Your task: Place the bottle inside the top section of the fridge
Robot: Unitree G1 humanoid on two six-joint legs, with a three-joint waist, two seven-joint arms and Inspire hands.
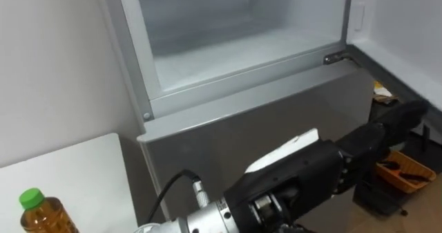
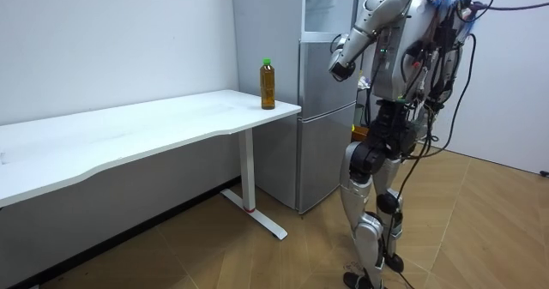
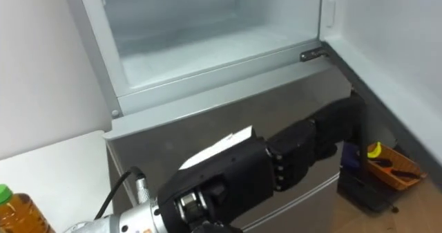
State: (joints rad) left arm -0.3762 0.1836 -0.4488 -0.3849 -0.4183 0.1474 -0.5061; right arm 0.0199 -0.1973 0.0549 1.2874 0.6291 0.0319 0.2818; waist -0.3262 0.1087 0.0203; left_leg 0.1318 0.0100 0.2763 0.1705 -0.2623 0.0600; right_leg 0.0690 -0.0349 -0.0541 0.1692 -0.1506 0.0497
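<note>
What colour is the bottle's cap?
Green. The bottle and its cap show best in the left eye view.

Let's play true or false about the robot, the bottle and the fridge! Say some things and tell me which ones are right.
1. The bottle has a green cap. True.
2. The bottle is already inside the fridge. False: it stands on the corner of the white table, beside the fridge.
3. The upper fridge is open. True.
4. The robot's left hand is holding the bottle. False: its fingers are stretched out and hold nothing, in front of the lower fridge door.
5. The robot stands facing the fridge. True.
</note>
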